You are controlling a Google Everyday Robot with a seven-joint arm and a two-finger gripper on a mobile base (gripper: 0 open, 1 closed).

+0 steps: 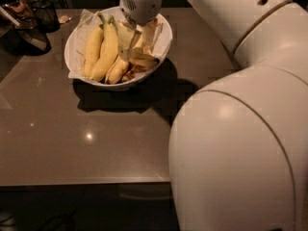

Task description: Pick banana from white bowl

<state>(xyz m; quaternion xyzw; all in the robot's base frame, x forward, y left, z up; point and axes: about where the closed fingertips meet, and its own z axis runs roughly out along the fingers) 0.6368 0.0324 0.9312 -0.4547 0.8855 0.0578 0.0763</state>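
Arm (240,153) casing fills the nearest part of the view: a large rounded white shell is seen low on the right, well in front of the fingers, and a second long segment is carried up from it toward the top edge. A dark, glossy table (72,143) is spread out on the near side of the fingers, and a small bright spot of reflected light (89,136) is seen on it. A broad shadow (134,97) is cast on the table just in front of the white bowl (67,49).

The bowl is set on the table directly beneath the fingers and is lined with crumpled white paper (86,18). Two longer bananas (103,52) with green stems are laid side by side just to the left of the fingers. The banana (143,61), shorter, curved and browned, is found in the bowl's right half, just below the fingertips and slightly on their near side.

The gripper (138,49) is held over the bowl, pointing down from its round white wrist, and its tips are lowered inside the rim. The fingers (126,41) are seen apart, one beside the long bananas and one toward the bowl's right rim. Whether the banana is touched by them cannot be told.

Beyond the fingers to the far left, a black mesh cup (45,13) and other dark items are seen at the table's back edge.
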